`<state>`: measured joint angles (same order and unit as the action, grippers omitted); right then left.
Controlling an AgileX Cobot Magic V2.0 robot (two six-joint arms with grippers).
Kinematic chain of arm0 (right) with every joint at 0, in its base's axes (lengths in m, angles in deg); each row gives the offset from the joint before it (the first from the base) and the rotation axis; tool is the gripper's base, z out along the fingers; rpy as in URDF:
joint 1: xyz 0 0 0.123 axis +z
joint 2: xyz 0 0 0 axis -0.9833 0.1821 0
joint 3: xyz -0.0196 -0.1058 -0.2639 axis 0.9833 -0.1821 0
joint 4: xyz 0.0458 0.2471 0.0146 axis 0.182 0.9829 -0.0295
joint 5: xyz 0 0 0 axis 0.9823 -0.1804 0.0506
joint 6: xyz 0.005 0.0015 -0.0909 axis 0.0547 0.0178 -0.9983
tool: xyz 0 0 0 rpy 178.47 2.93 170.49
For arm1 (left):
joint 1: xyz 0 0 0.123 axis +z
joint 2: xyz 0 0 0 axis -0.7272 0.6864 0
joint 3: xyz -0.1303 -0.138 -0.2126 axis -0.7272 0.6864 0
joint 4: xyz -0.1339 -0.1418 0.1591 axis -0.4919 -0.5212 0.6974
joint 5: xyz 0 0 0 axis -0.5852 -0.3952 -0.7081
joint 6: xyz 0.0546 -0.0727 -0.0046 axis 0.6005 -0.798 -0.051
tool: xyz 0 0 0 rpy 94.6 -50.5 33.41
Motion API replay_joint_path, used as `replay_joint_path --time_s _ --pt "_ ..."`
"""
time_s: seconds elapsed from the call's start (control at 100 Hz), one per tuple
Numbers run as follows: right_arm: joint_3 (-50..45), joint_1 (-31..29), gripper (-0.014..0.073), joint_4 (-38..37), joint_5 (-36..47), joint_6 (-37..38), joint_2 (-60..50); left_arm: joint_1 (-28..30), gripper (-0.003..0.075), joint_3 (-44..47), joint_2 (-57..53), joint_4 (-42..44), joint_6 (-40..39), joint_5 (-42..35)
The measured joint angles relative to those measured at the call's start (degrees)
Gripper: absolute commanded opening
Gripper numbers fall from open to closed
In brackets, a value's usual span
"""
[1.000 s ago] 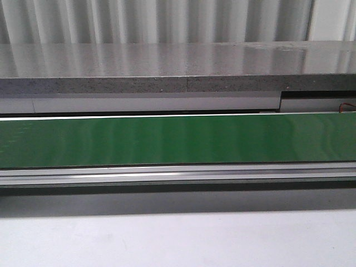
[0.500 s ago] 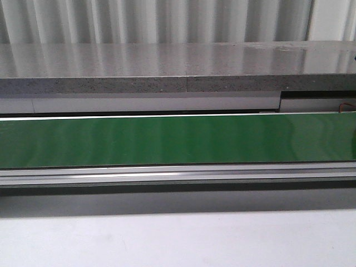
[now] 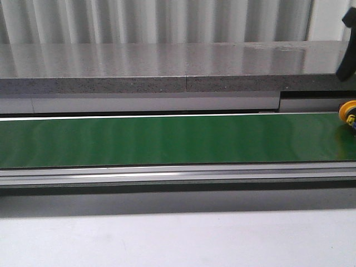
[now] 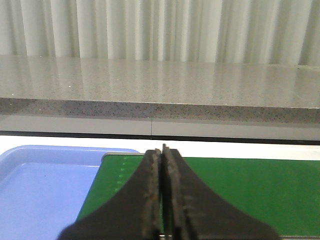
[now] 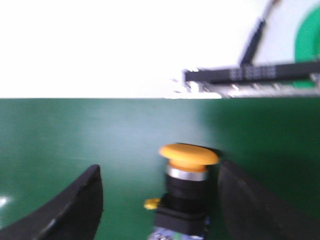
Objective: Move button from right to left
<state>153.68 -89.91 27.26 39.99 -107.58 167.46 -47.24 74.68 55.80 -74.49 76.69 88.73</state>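
No writing can be read. The left gripper hangs over the near end of the belt, fingers pressed together on nothing, beside a blue tray. At the belt's far right end, the button stands between the spread fingers of the right gripper, untouched.

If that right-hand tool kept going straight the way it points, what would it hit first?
Probably the button, which stands between the right tool's open fingers, on the green belt. Depth is unclear.
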Motion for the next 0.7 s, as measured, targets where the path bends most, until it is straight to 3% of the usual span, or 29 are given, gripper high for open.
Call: replay_joint_path --time_s 0.3,0.7 --pt "-2.0 7.6 0.0501 -3.2 0.8 -0.5 -14.8 0.0 -0.002 0.0 0.0 0.0 0.0 0.0" --pt "-19.0 8.0 0.0501 -10.9 5.4 2.2 -39.0 0.0 -0.002 0.0 0.0 0.0 0.0 0.0"
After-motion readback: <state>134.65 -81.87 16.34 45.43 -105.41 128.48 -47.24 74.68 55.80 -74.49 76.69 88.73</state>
